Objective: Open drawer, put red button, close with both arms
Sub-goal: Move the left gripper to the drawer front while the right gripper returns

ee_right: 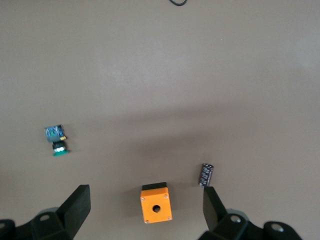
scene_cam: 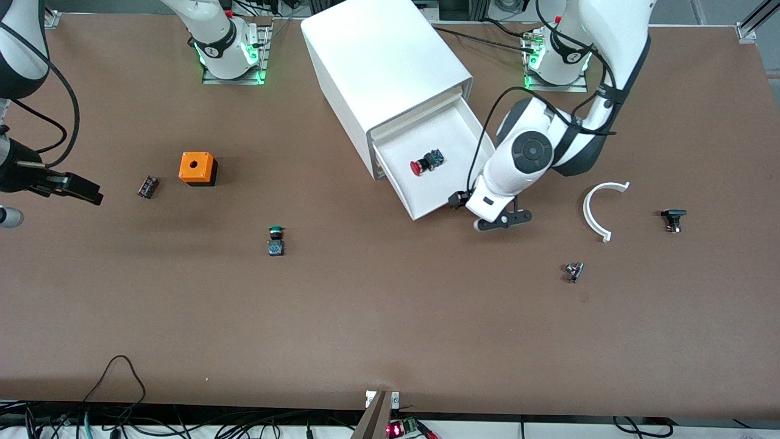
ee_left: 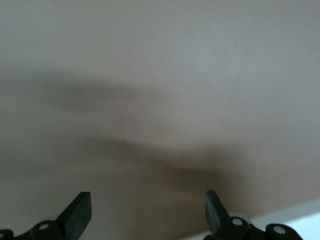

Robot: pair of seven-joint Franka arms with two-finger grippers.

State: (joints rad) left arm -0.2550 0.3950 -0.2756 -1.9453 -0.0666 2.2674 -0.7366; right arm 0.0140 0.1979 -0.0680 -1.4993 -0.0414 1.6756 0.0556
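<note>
The white cabinet stands at the robots' edge of the table, with its drawer pulled out. The red button lies on its side in the drawer. My left gripper is low, beside the drawer's front corner toward the left arm's end. It is open and empty; in the left wrist view it has only brown table between its fingers, with a white edge at one corner. My right gripper is open and empty, in the air at the right arm's end of the table.
An orange box, a dark capacitor and a green-capped button lie toward the right arm's end. A white curved piece, a small black part and a small metal part lie toward the left arm's end.
</note>
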